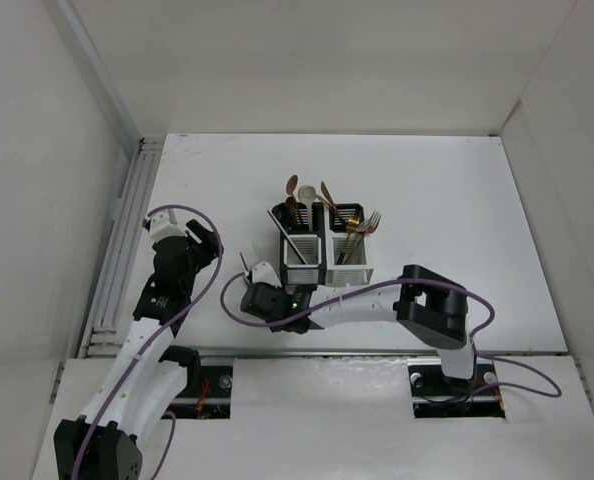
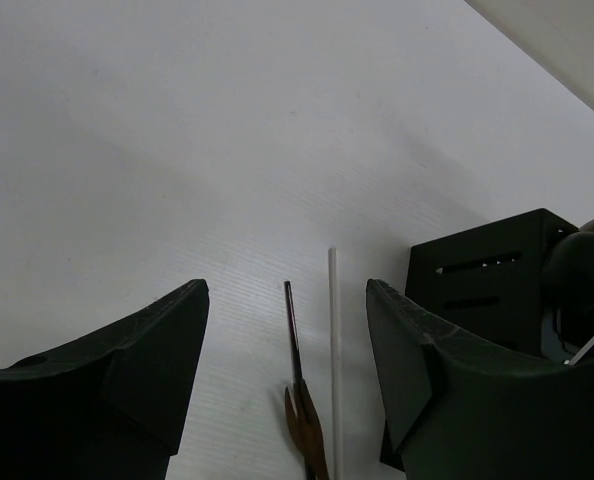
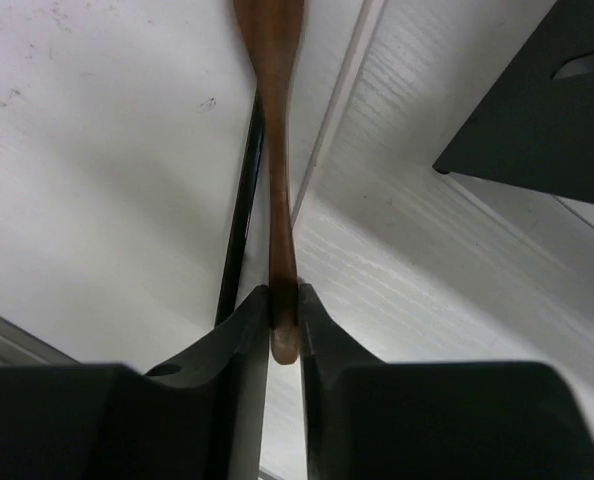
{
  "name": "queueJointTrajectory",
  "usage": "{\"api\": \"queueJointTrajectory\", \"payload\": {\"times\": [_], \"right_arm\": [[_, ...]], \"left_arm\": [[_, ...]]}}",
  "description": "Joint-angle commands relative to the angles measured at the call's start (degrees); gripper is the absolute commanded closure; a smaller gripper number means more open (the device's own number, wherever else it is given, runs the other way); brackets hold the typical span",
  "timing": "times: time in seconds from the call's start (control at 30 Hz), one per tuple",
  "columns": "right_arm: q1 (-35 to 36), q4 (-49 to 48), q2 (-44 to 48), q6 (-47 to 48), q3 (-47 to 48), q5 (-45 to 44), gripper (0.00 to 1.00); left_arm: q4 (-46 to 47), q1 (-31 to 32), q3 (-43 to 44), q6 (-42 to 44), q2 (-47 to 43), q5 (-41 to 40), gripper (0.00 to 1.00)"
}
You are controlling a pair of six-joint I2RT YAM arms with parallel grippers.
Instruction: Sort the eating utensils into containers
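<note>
Copper, up close only: clamps a utensil handle [image 3: 277, 180] in the right gripper [image 3: 283, 318]. From above, reaches low beside the containers [image 1: 302, 272]. Holds left gripper [image 2: 287, 290] spread wide over table [image 2: 177, 150].

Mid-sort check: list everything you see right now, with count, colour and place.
caddy: one block, four compartments, two black behind, two white in front, mid-table
stowed utensils: several, copper, gold, silver, pale wood, standing in the caddy
copper utensil: one, copper, in the right claw
black stick: one, black, beside the copper utensil
pale stick: one, whitish, on its other side
table: one, white
purple cables: two, purple, one along each arm
left claw: one, black, open, facing those three pieces
right claw: one, black, shut on the copper utensil
</note>
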State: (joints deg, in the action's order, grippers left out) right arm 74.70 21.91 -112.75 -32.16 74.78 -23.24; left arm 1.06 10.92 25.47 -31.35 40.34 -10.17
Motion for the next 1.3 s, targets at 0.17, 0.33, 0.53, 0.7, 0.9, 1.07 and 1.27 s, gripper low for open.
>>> {"api": "queueJointTrajectory", "payload": {"times": [0.17, 0.33, 0.53, 0.7, 0.9, 1.07, 1.27], "right_arm": [[-0.16, 1.9, 7.61, -4.57, -9.91, 1.88, 0.9], [1.94, 5.06, 12.2, -5.37, -15.02, 3.28, 0.92], [2.56, 10.96, 12.82, -1.69, -15.63, 7.77, 0.75], [2.56, 9.82, 9.31, 3.68, -11.61, 7.78, 0.71], [2.56, 9.29, 2.19, 5.53, -6.84, 7.78, 0.66], [1.07, 7.18, 1.66, 2.89, -6.67, 7.78, 0.66], [-0.16, 6.65, -0.45, 4.73, -3.86, 6.28, 0.54]], "left_arm": [[1.75, 0.33, -0.6, 0.42, -0.87, -0.64, 0.39], [1.75, 0.33, -0.6, 0.42, -0.87, -0.64, 0.39], [2.27, 0.33, -1.13, 0.42, -0.87, -0.64, 0.39], [2.28, 0.33, -1.66, -0.11, -0.87, -0.11, 0.39], [2.28, 0.33, -1.66, -0.11, -0.87, -0.11, 0.39], [2.28, 0.33, -1.66, -0.11, -0.87, -0.11, 0.39], [2.28, 0.33, -1.66, -0.11, -0.87, -0.11, 0.39]]}}
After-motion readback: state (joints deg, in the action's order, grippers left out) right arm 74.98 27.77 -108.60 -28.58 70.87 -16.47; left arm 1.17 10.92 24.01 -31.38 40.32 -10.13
